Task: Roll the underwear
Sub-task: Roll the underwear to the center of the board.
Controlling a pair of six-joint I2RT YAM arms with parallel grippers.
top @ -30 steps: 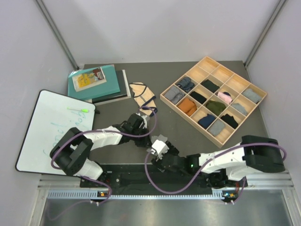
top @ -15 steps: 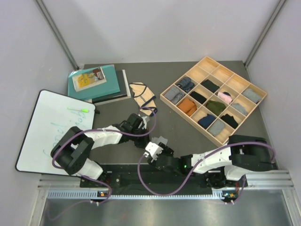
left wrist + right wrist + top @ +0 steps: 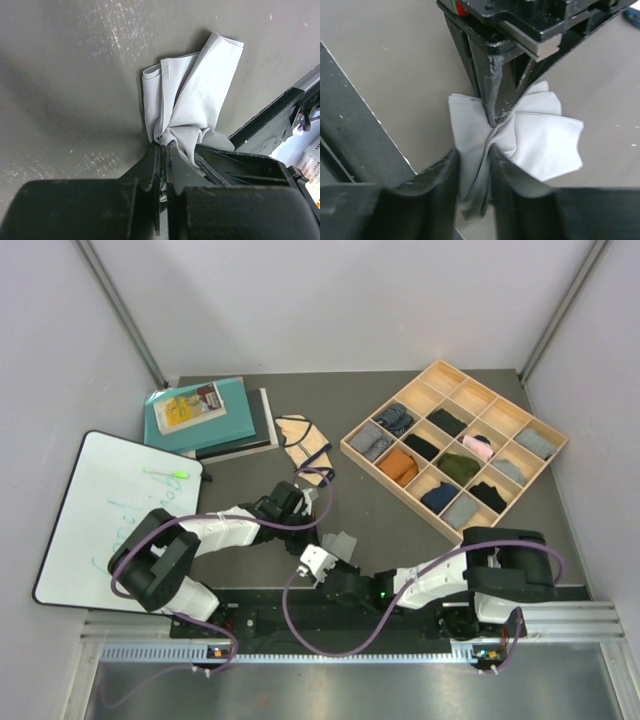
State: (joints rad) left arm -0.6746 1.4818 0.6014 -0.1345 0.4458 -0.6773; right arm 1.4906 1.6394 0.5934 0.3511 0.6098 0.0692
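Observation:
The light-grey underwear (image 3: 343, 541) lies bunched on the dark table near the front edge, between my two grippers. My left gripper (image 3: 163, 147) is shut on one gathered end of it, and the cloth (image 3: 195, 95) fans out beyond the tips. From the opposite side my right gripper (image 3: 472, 170) has its jaws closing on a fold of the same underwear (image 3: 545, 145). The left gripper (image 3: 494, 120) pinches it just ahead. The beige underwear (image 3: 303, 443) with dark edging lies flat farther back, beside the books.
A wooden grid tray (image 3: 405, 498) with rolled socks and cloths stands at the right. A stack of books (image 3: 205, 415) is at the back left. A whiteboard (image 3: 110, 520) with a green pen (image 3: 170, 472) lies at the left.
My right gripper slid left to the grey underwear and its jaws narrowed onto a fold of it. The left gripper kept its grip and did not move.

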